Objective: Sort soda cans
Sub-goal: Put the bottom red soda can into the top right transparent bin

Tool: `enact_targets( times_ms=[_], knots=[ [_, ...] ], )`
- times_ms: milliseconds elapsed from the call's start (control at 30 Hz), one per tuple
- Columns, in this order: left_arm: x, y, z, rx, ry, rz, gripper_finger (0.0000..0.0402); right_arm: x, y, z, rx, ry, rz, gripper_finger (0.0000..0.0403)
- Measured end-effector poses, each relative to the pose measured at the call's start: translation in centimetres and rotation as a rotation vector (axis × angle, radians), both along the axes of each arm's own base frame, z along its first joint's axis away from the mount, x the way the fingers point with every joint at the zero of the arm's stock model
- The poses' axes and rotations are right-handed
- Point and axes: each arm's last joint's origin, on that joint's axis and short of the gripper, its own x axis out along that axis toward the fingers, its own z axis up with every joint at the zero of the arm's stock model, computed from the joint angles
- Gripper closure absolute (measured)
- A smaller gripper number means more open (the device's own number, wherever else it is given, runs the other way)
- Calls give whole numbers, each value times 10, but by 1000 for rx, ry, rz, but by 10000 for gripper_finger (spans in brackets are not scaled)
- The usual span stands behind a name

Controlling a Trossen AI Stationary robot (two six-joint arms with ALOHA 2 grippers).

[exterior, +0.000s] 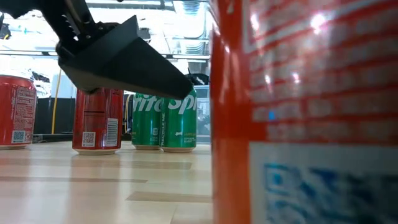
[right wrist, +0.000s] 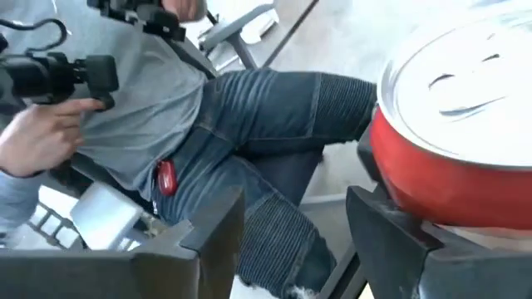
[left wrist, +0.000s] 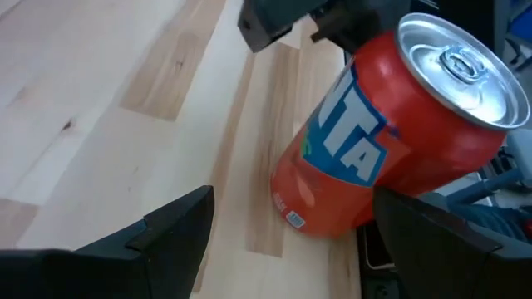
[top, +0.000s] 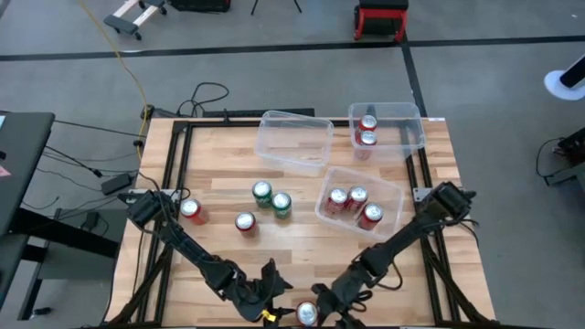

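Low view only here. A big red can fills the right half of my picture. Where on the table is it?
Observer: The red can stands at the table's near edge, between the left gripper and the right gripper.
Operator: Left jaws?
Observer: Open, with the can just ahead of them in the left wrist view.
Operator: Anything sorted yet?
Observer: Yes. One clear bin holds three red cans, and a second bin holds two red cans.
Operator: Any other bin?
Observer: A third bin, with no can in it.
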Motion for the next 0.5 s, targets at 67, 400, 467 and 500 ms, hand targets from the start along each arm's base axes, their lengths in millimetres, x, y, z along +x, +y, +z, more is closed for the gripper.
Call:
enact_targets(
  times_ms=[67,400,467,500],
  knots=[
    [0,0,0,0,0,3,79,3,-4,1,2,-8,-17,178],
    [5,16,-6,81,21,135,79,8,-12,-2,-57,-4,-113,216],
    [6,16,-6,75,18,137,79,6,-12,-4,-74,17,-109,222],
    [6,16,-6,72,13,136,79,5,-11,-6,-86,30,-106,224]
  ],
)
